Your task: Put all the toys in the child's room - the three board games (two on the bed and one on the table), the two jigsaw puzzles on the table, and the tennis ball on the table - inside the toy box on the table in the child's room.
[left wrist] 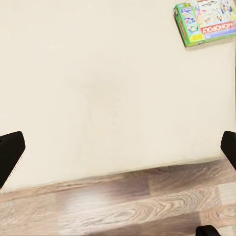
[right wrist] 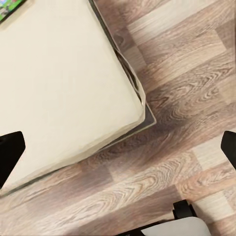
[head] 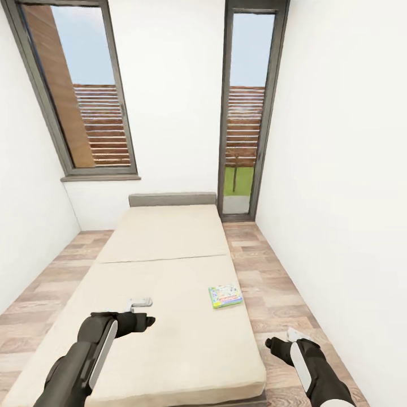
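Our grippers, left [head: 148,322] and right [head: 271,343], are open and empty; the Monopoly box [head: 225,295] lies far-left of the right, nearer it.

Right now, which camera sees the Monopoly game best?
The left wrist view: the Monopoly box lies on the bed with its red logo readable. The head view shows it whole but small. The right wrist view catches just a green corner.

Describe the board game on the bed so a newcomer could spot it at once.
Start at the wide beige bed that runs from the robot toward the windows. On its nearer half, close to the right-hand edge, lies a flat board game. It is the one colourful thing on the plain mattress: green-edged, with a red MONOPOLY logo in the left wrist view.
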Controlling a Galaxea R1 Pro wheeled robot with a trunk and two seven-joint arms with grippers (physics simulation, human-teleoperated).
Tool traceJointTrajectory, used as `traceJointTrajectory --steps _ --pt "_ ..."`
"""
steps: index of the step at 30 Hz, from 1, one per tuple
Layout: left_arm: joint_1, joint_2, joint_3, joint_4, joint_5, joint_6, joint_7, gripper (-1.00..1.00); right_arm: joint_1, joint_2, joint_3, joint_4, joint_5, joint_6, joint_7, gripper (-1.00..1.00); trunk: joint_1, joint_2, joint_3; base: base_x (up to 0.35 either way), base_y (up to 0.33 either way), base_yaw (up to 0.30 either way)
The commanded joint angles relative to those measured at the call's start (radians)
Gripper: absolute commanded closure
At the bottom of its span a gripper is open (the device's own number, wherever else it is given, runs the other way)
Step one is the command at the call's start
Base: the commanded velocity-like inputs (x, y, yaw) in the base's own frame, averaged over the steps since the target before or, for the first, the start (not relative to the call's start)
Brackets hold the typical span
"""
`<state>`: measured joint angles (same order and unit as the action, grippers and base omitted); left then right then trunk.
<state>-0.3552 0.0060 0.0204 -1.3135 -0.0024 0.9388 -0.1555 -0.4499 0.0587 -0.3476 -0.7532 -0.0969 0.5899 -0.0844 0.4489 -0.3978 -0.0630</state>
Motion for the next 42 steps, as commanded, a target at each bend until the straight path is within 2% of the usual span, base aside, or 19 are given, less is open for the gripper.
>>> traceJointTrajectory --steps 1,11,21,31,42 --pt "-0.001 0.000 0.001 -0.001 -0.001 0.005 -0.004 -1.00 -0.001 0.001 -0.002 -0.002 -0.010 0.004 -0.008 -1.00 0.001 -0.002 -0.002 0.260 0.134 -0.277" --pt "-0.001 0.000 0.001 -0.001 -0.001 0.005 -0.004 -1.00 -0.001 0.001 -0.002 -0.002 -0.010 0.004 -0.008 -1.00 0.001 -0.002 -0.002 0.235 0.080 -0.277" --pt "-0.001 0.000 0.001 -0.001 -0.001 0.005 -0.004 -1.00 0.006 0.002 0.000 -0.002 -0.010 -0.017 -0.008 -1.00 0.001 -0.002 -0.002 0.060 0.009 -0.203" --pt "-0.001 0.000 0.001 -0.001 0.001 0.005 -0.003 -1.00 0.008 0.003 0.003 -0.002 -0.006 -0.067 -0.009 -1.00 0.001 -0.002 -0.002 0.004 0.001 -0.008" --pt "-0.001 0.000 0.001 -0.001 0.001 0.005 -0.002 -1.00 0.008 0.003 0.005 -0.002 0.004 -0.074 -0.011 -1.00 0.001 -0.002 -0.002 0.000 0.000 0.219"
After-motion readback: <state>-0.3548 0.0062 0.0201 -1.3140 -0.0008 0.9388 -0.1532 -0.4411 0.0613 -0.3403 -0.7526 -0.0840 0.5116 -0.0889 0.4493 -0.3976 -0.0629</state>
